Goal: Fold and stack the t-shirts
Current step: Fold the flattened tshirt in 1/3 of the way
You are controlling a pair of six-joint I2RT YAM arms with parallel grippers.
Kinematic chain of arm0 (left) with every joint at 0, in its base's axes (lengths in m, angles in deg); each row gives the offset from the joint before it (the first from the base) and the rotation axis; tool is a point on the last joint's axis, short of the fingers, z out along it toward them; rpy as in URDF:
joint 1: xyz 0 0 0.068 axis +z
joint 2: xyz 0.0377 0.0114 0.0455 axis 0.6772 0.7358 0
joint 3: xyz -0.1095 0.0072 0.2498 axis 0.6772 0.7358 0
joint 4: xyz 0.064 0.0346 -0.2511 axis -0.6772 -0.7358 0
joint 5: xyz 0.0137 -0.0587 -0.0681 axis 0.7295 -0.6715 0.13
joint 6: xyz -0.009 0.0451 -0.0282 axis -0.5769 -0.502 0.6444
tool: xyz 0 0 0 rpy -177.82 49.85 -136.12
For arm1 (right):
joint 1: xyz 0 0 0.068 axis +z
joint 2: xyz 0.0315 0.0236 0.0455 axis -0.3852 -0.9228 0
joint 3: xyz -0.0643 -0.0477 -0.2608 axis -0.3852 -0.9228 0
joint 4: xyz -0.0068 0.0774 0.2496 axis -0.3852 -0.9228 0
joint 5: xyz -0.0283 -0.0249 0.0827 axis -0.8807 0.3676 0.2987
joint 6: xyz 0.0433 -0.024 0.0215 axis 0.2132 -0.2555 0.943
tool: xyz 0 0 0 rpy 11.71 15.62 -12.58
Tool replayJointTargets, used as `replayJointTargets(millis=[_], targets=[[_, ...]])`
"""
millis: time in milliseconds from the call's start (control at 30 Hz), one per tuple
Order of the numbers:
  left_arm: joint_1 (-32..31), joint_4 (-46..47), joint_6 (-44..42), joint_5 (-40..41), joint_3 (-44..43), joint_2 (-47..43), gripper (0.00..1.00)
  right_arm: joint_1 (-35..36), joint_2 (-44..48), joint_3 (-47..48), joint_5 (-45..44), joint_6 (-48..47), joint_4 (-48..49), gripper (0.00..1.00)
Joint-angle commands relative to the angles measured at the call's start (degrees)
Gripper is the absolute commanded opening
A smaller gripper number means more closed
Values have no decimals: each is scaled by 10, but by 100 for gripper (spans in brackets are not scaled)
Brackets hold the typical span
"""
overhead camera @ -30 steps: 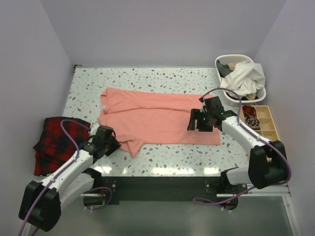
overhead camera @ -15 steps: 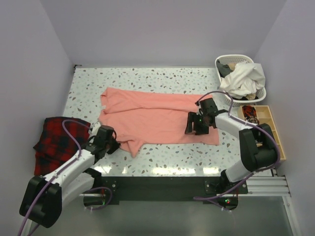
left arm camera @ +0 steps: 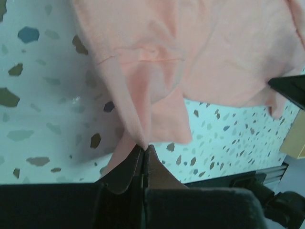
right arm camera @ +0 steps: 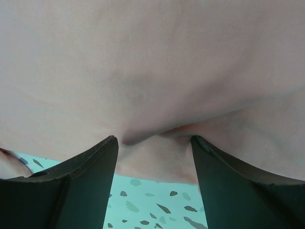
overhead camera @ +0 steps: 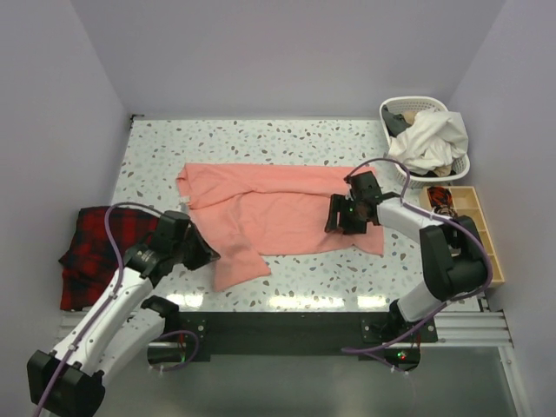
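A salmon-pink t-shirt point(overhead camera: 278, 204) lies spread across the middle of the speckled table point(overhead camera: 261, 139). My left gripper point(overhead camera: 207, 253) is shut on the t-shirt's near left corner; in the left wrist view the jaws point(left arm camera: 143, 147) pinch a fold of the pink cloth point(left arm camera: 152, 71), which hangs up from the table. My right gripper point(overhead camera: 335, 222) is open and pressed down on the shirt's right part; in the right wrist view point(right arm camera: 153, 139) its two fingers straddle a ridge of pink cloth point(right arm camera: 152, 71) near the hem.
A red-and-black plaid cloth point(overhead camera: 95, 248) lies at the table's left edge. A white basket point(overhead camera: 426, 139) of clothes stands at the back right, a wooden compartment tray point(overhead camera: 465, 217) in front of it. The table's near edge point(overhead camera: 287, 304) runs just below the shirt.
My left gripper took hold of the shirt's near left corner and lifted it up off the table. My right gripper moved slightly left and down onto the shirt.
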Motion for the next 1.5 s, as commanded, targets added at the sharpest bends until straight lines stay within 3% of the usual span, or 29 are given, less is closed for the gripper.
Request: replayJointTargets(millis=[0, 100, 133, 233, 267, 400, 467, 600, 700, 833, 900, 1100, 1467], targets=[[-2, -107, -21, -39, -11, -32, 0, -2, 13, -41, -65, -8, -41, 68], [-2, -156, -24, -19, -30, -53, 1, -3, 41, -49, -68, -10, -55, 68], [-2, -177, -24, 4, -44, -56, 19, -3, 47, -49, -67, -13, -63, 68], [-2, -181, -28, 33, -63, -58, 56, -2, 73, -41, -58, -21, -75, 68], [-2, -176, -28, 38, -66, -55, 63, -3, 79, -35, -55, -24, -81, 68], [-3, -134, -17, 75, -101, -24, 70, -2, 118, -1, -51, -38, -109, 69], [-2, -83, -25, 116, -126, -8, 80, -3, 134, 26, -52, -41, -121, 69], [2, 28, -59, 186, -170, 99, 94, -1, 153, 72, -48, -29, -93, 73], [28, 111, -87, 222, -203, 213, 95, -3, 107, 123, -30, -28, -76, 73], [75, 220, -104, 147, -221, 330, 84, -2, 48, 169, -36, -42, -96, 72], [83, 247, -119, 148, -225, 383, 82, -2, 28, 173, -38, -44, -94, 72], [92, 328, -166, 136, -261, 477, 78, -2, -15, 170, -26, -46, -80, 72], [92, 359, -186, 136, -311, 576, 78, -2, -61, 171, -11, -50, -73, 72]])
